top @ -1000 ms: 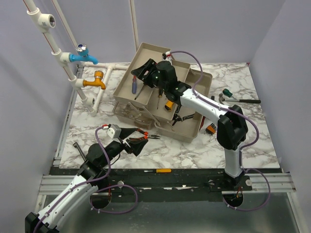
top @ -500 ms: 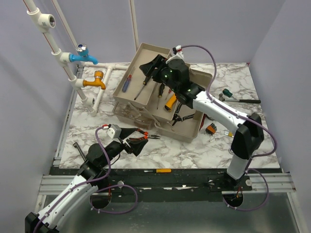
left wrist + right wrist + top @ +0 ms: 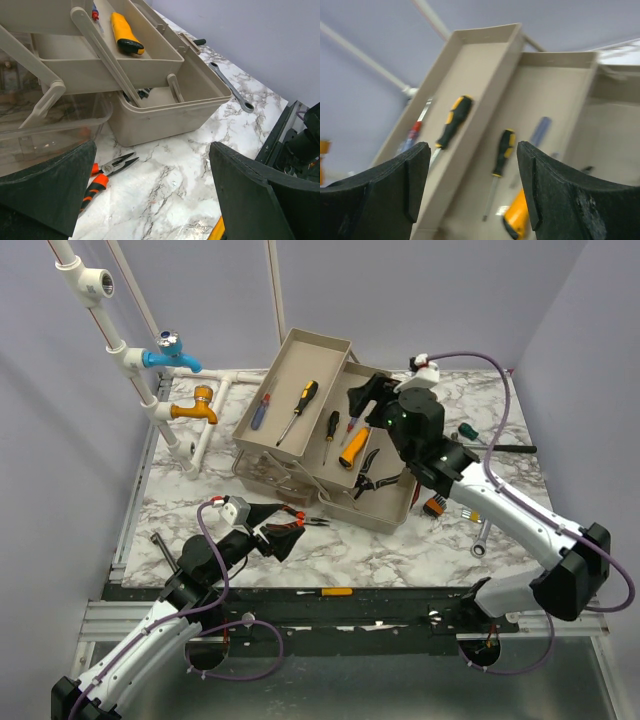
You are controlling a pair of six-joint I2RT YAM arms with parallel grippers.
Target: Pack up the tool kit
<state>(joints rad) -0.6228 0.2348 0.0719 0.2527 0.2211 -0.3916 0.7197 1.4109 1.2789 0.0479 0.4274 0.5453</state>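
One more tool is sitting in the toolbox (image 3: 385, 512): the black-and-yellow screwdriver (image 3: 303, 403) is now lying in the top fold-out tray (image 3: 318, 340) beside the red-and-blue screwdriver (image 3: 258, 412). A second ago the right gripper (image 3: 365, 400) was covering that tray. It is now backing off toward the box's right side, jaws spreading and carrying nothing, so that drop looks done. Meanwhile the left gripper (image 3: 288, 530) isn't moving, fingers wide apart and empty, hanging well above the table, with the orange-handled pliers (image 3: 107, 172) lying below and ahead of it. With the wrench (image 3: 481, 540) and green-handled screwdriver (image 3: 467, 433) lying outside and the trays folded out, I'm judging packing as only partway.
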